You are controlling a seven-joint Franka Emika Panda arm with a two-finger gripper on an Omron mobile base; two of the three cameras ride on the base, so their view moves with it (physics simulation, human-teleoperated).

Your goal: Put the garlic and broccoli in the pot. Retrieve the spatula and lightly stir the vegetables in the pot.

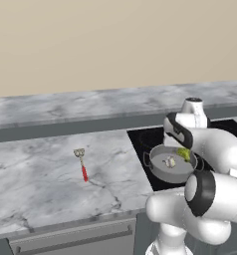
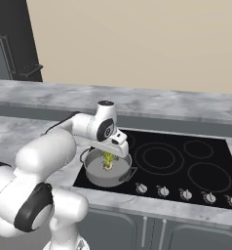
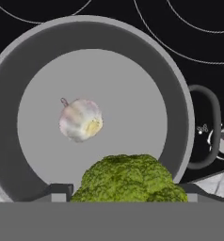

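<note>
The round grey pot [image 1: 157, 173] [image 2: 95, 178] [image 3: 10, 94] stands on the near-left burner of the black cooktop. The pale garlic [image 1: 171, 162] [image 3: 81, 120] lies on its floor, left of centre in the hand view. My gripper [image 1: 183, 149] [image 2: 109, 154] [image 3: 125, 192] hangs just over the pot's right side, shut on the yellow-green broccoli [image 1: 183, 154] [image 2: 108, 159] [image 3: 128, 178], which sits between the fingers above the pot's rim. The red-handled spatula [image 1: 82, 165] lies on the marble counter well to the pot's left, its slotted head pointing away.
The black cooktop [image 2: 186, 156] spreads to the pot's right, with a row of knobs [image 2: 186, 194] along its front edge. A raised marble ledge [image 1: 90, 107] runs along the back under the beige wall. A dark cabinet [image 2: 10, 39] stands at far left.
</note>
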